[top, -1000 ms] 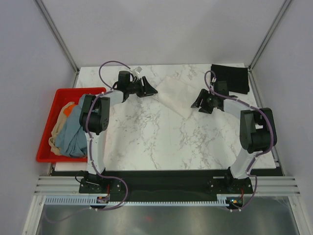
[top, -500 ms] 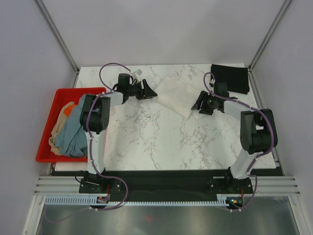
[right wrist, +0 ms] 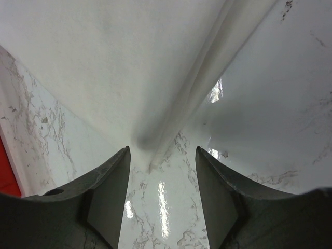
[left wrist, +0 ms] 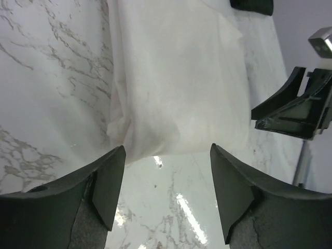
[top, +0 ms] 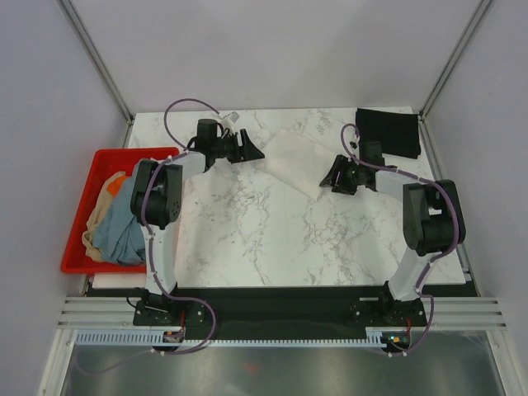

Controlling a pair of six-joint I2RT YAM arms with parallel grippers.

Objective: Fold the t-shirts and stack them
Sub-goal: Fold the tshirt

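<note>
Just beyond left tool, cream-white t-shirt

Robot lab cell; grey panel walls; aluminium rails; marble-look table.

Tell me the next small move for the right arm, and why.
Probably ease the right tool forward until its open fingers straddle the creased corner of the white shirt, then close. That corner lies flat on the table just ahead of the gap, ungripped, and the left tool is open too, so nothing holds the shirt for folding.
</note>
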